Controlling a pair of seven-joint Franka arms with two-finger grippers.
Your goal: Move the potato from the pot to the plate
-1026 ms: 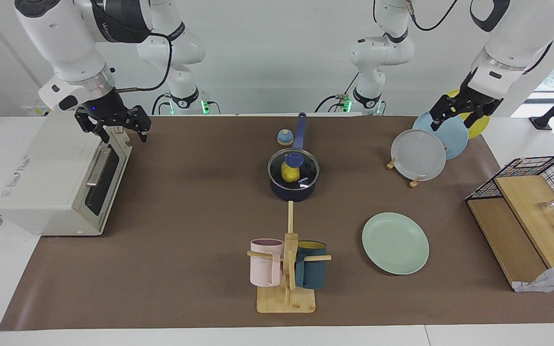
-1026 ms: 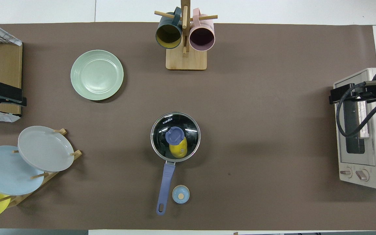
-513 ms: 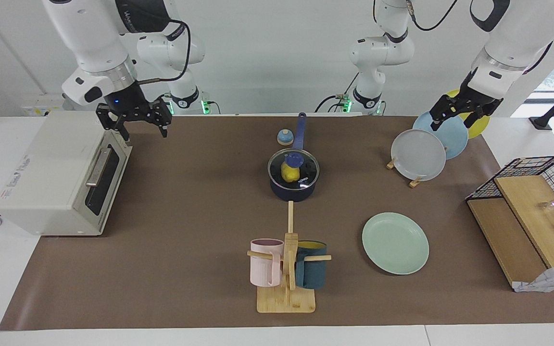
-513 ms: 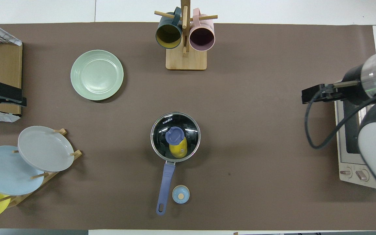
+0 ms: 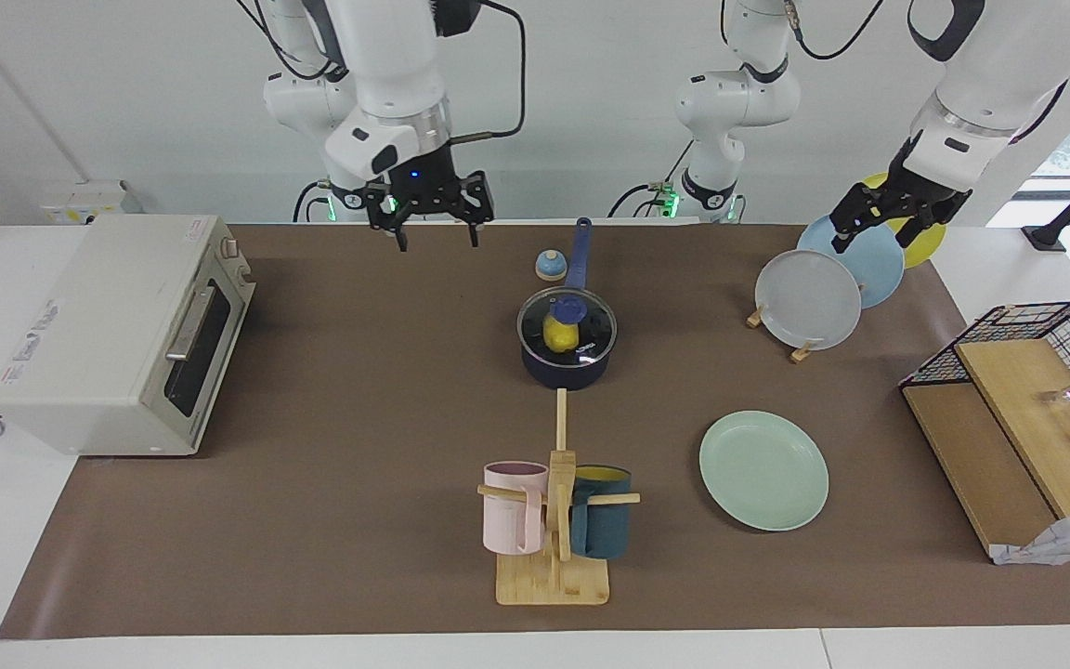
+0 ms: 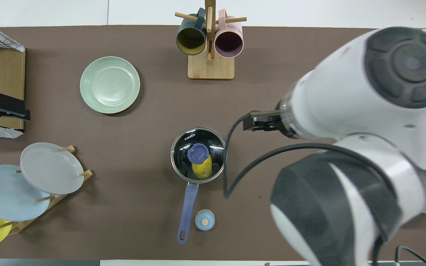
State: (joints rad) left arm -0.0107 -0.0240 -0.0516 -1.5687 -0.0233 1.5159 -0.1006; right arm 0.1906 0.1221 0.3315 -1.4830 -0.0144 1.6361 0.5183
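Table inventory, clock bearings taken from the pot as seen in the overhead view:

- Pot (image 5: pixel 565 364) – one, dark navy, at mid-table, its long blue handle pointing to six o'clock.
- Glass lid (image 5: pixel 567 321) – one, blue knob, seated on the pot and closing it.
- Potato (image 5: pixel 558 334) – one, yellow, inside the pot, visible through the lid.
- Plate (image 5: pixel 763 470) – one, mint green, flat on the table at ten o'clock, well apart from the pot, nothing on it.
- Rack plates (image 5: pixel 806 299) – three, grey, light blue and yellow, leaning in a wooden rack at eight o'clock.
- Mugs – two, pink (image 5: pixel 514 506) and dark teal (image 5: pixel 602 525), hung on a wooden tree at twelve o'clock.
- Small blue dome (image 5: pixel 550 266) – one, just beside the handle at six o'clock.
- Toaster oven (image 5: pixel 117 330) – one, at three o'clock, at the table's end.
- Wire basket (image 5: pixel 1046 344) with wooden boards – one, at the other end.
- Right tool (image 5: pixel 437 240) – raised over bare table between oven and pot, spread wide, holding nothing.
- Left tool (image 5: pixel 883 223) – near the plate rack; I cannot tell how far open it is.
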